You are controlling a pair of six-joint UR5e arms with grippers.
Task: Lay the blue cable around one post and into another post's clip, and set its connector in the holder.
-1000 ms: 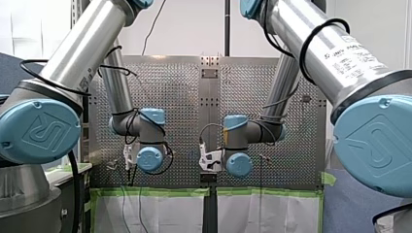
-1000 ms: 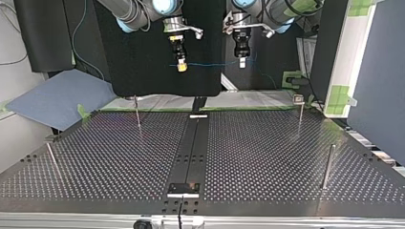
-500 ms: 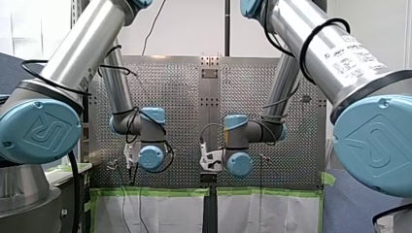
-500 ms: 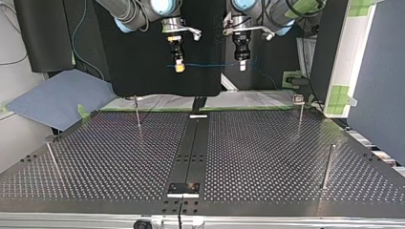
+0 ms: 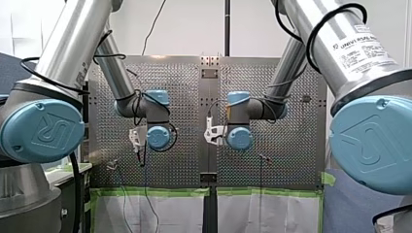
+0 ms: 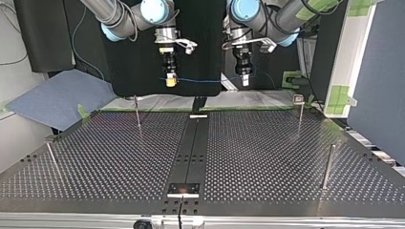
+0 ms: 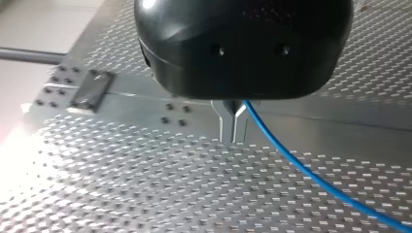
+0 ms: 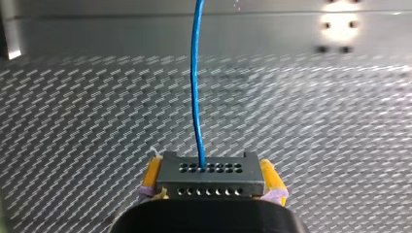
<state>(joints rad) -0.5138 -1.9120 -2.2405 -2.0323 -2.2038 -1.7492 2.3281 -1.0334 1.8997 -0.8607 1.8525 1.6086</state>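
Observation:
A thin blue cable [image 6: 205,79] hangs nearly straight between my two grippers, above the far edge of the perforated table [image 6: 267,152]. In the top view my right gripper [image 6: 170,82] is at the left and my left gripper [image 6: 244,80] at the right. The right wrist view shows yellow pads [image 8: 151,175] shut on a dark grey connector [image 8: 210,180], with the cable [image 8: 195,87] leaving it ahead. In the left wrist view the metal fingers [image 7: 227,121] of my left gripper [image 7: 232,138] pinch the cable [image 7: 311,177], which trails off to one side.
Thin metal posts stand on the table: one at the far left [image 6: 137,113], one with a clip on top at the far right [image 6: 300,110], one near right [image 6: 327,166], one near left [image 6: 52,160]. A black rail [image 6: 193,143] runs down the middle to a small plate [image 6: 183,189].
Both grippers have come lower in the top view and moved slightly apart, carrying the cable with them. In the front view both wrists have risen.

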